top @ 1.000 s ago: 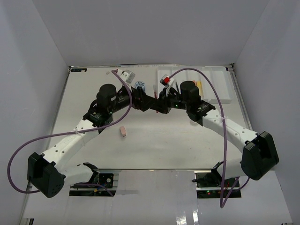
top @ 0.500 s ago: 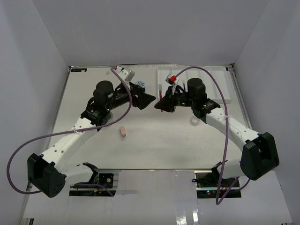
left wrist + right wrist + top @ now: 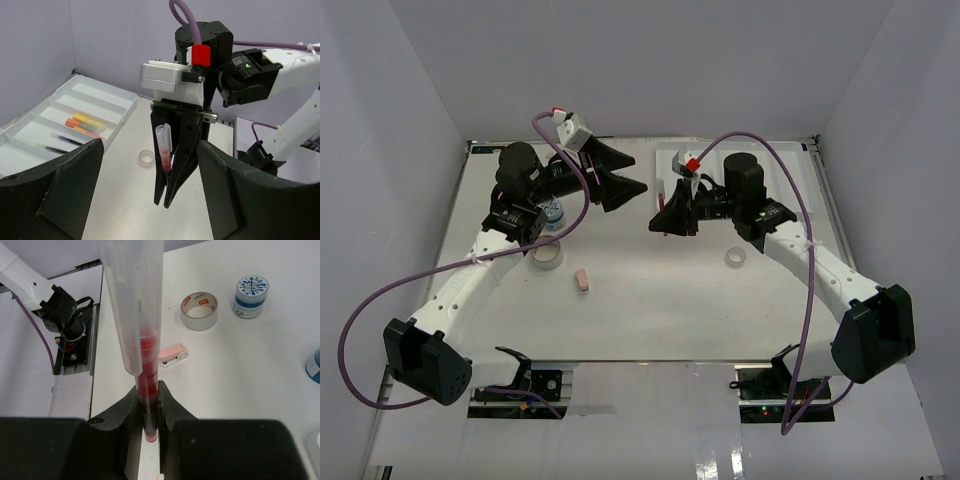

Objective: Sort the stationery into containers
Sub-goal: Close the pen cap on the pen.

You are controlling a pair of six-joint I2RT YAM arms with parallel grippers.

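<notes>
White table [image 3: 650, 310], grey walls [image 3: 620, 60] around: we see the right gripper [image 3: 665, 222] clamped on the red pen [image 3: 164, 150], above the table by the near-left corner of the tray [image 3: 795, 185], which sits far right. Facing it, the left gripper [image 3: 642, 175] hangs with jaws apart and nothing between them. On the table we count a big tape roll [image 3: 546, 254], two jars [image 3: 552, 212] and the pink stapler [image 3: 582, 280] on the left and a small tape roll [image 3: 737, 257] on the right; the yellow marker [image 3: 87, 120] and orange marker [image 3: 75, 124] lie in the tray.
</notes>
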